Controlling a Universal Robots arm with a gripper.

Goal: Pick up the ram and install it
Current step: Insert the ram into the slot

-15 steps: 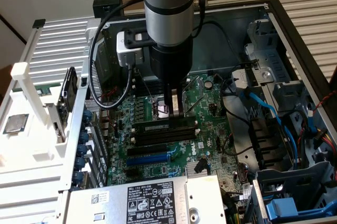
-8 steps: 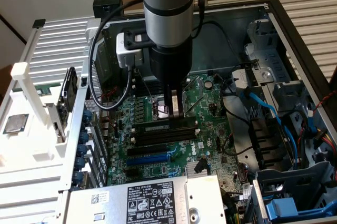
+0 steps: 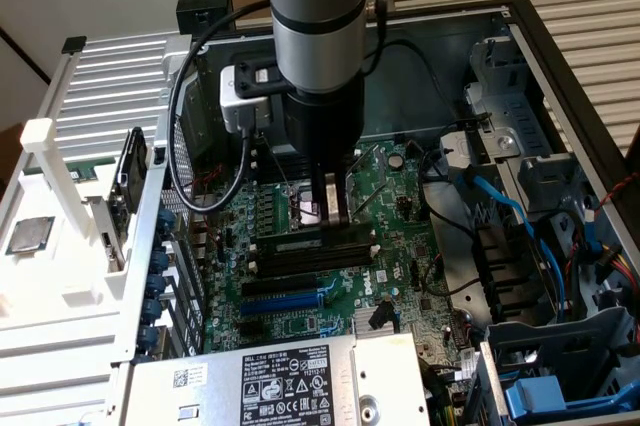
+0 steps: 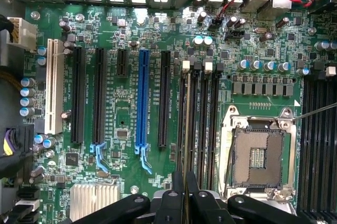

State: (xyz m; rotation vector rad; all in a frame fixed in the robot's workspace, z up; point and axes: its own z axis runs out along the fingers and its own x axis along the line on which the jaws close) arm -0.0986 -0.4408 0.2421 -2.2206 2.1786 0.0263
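The ram [image 4: 185, 124] is a thin green stick seen edge-on, running along the black memory slots [image 4: 202, 119] with white end clips. My gripper [image 4: 184, 184] is shut on its near end, one black finger on each face. In the exterior view the gripper [image 3: 331, 214] reaches straight down into the open computer case, and the ram [image 3: 300, 244] lies along the memory slots on the side away from the processor socket [image 3: 305, 208]. How deep the ram sits in the slot I cannot tell.
A blue expansion slot [image 4: 141, 98] and black slots lie beside the memory slots. The open processor socket [image 4: 258, 155] is on the other side. A power supply [image 3: 280, 381], blue cables [image 3: 510, 216] and the drive cage [image 3: 560, 366] crowd the case.
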